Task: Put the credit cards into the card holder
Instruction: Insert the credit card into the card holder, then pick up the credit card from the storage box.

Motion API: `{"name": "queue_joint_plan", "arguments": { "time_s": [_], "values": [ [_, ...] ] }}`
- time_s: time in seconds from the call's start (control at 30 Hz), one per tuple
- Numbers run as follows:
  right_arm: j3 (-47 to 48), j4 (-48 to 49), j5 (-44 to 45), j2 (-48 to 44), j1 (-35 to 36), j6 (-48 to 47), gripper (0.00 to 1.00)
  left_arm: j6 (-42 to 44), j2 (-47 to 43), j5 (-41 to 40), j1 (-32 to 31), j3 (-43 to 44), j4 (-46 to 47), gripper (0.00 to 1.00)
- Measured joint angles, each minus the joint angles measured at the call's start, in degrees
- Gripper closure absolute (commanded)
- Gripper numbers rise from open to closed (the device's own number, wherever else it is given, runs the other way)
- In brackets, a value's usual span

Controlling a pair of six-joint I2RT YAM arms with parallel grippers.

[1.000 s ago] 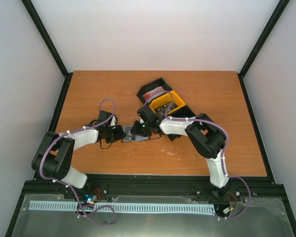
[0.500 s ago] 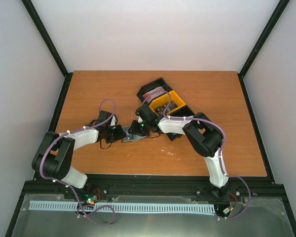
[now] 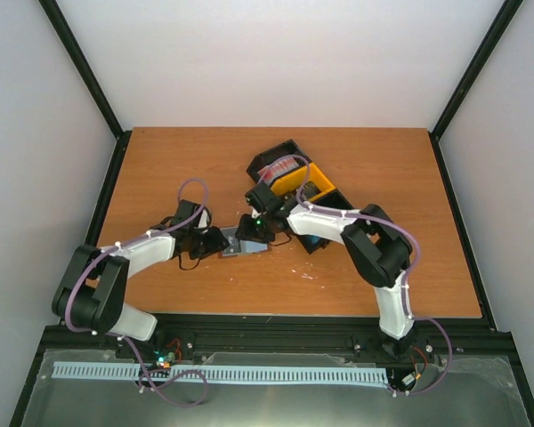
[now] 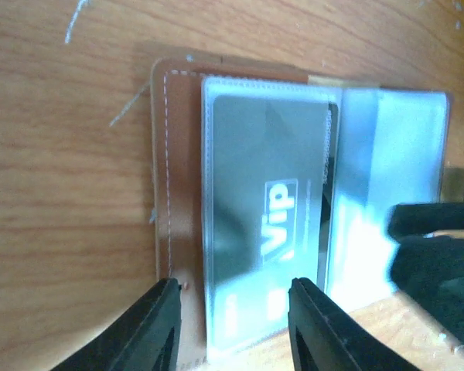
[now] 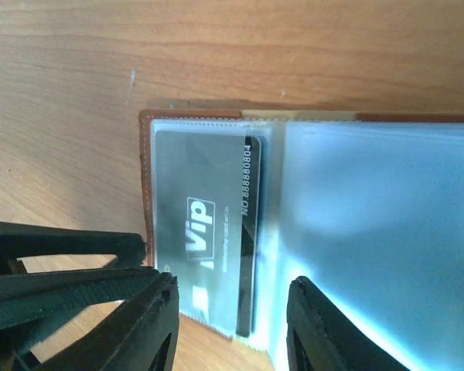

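- Lying open and flat on the table [image 3: 160, 169], the card holder [image 3: 249, 249] sits just off the middle, toward 8 o'clock.
- Its brown stitched cover faces down, and its clear sleeves [image 5: 371, 232] face up and catch the light.
- A grey card [image 4: 267, 193] printed "Vip" sits in the sleeve next to the brown stitched edge. Whether its numbered long side is fully tucked in cannot be told.
- The left gripper [image 4: 232, 325] comes at the card holder from 9 o'clock in the overhead view. Its two black fingers are moderately spread and nothing is pinched between them. One tip is over the brown edge and the other is over the sleeve with the card.
- The right gripper [image 5: 232, 325] reaches in from about 3 o'clock. Its fingers are also parted and empty, hanging over the near edge of the sleeves on either side of the card's end.
- The two grippers are close together over the card holder.
- A black bin [image 3: 280, 149] with a yellow bin [image 3: 316, 178] inside it stands at 1 o'clock from the card holder, near it but apart.
- A stack of cards [image 3: 280, 167], red and white on top, rests in the black bin.
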Motion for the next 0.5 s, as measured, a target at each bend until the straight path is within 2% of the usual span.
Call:
{"name": "queue_joint_plan", "arguments": {
  "time_s": [0.2,0.37,0.5],
  "values": [
    [1.9,-11.54,6.62,-11.15,-2.14,-6.88,0.51,1.75,-8.0,-0.26,-0.09,0.74,-6.43,0.39],
    [4.26,-18.53,12.0,-20.74,-7.98,-13.0,0.49,3.3,-12.17,0.5,-0.09,3.39,-7.69,0.29],
    [4.66,-24.06,15.63,-23.71,-13.22,-17.31,0.48,4.9,-13.03,3.45,-0.09,4.15,-6.64,0.22]
  ]
}}
